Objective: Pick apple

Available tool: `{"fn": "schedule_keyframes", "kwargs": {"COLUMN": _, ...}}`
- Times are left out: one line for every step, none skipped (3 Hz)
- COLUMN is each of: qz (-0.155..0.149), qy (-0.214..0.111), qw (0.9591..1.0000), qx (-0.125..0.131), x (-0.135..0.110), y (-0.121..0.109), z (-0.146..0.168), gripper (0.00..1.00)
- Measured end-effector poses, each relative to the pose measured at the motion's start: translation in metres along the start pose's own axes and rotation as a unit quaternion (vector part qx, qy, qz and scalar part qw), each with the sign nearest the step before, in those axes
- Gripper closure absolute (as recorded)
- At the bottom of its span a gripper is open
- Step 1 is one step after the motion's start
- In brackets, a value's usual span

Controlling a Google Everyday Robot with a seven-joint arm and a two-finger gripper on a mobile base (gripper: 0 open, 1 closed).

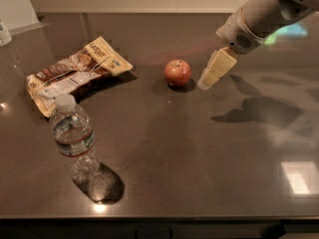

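Observation:
The apple (177, 72) is small, round and red with yellowish patches. It sits on the dark countertop (199, 153) near the middle back. My gripper (215, 70) hangs from the arm that comes in from the upper right. Its cream-coloured tip is just right of the apple, a short gap away and slightly above the surface. It holds nothing.
A clear water bottle (74, 136) stands upright at the front left. A crumpled snack bag (75, 73) lies at the back left. A small container (4, 33) stands at the far left edge. The counter's front edge runs along the bottom.

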State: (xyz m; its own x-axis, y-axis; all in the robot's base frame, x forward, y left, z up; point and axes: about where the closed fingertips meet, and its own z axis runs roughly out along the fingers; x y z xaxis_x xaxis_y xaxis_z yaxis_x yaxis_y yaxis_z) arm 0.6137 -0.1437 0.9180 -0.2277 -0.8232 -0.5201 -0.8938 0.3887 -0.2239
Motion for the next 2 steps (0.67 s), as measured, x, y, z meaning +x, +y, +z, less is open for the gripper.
{"fn": "schedule_keyframes", "kwargs": {"qz": 0.020, "qy": 0.003, "qw": 0.9998, "qx": 0.003, "x": -0.006, "y": -0.013, "z": 0.024, "gripper": 0.00}}
{"fn": "schedule_keyframes", "kwargs": {"qz": 0.034, "qy": 0.011, "qw": 0.9994, "qx": -0.002, "x": -0.010, "y": -0.019, "z": 0.048, "gripper": 0.00}}
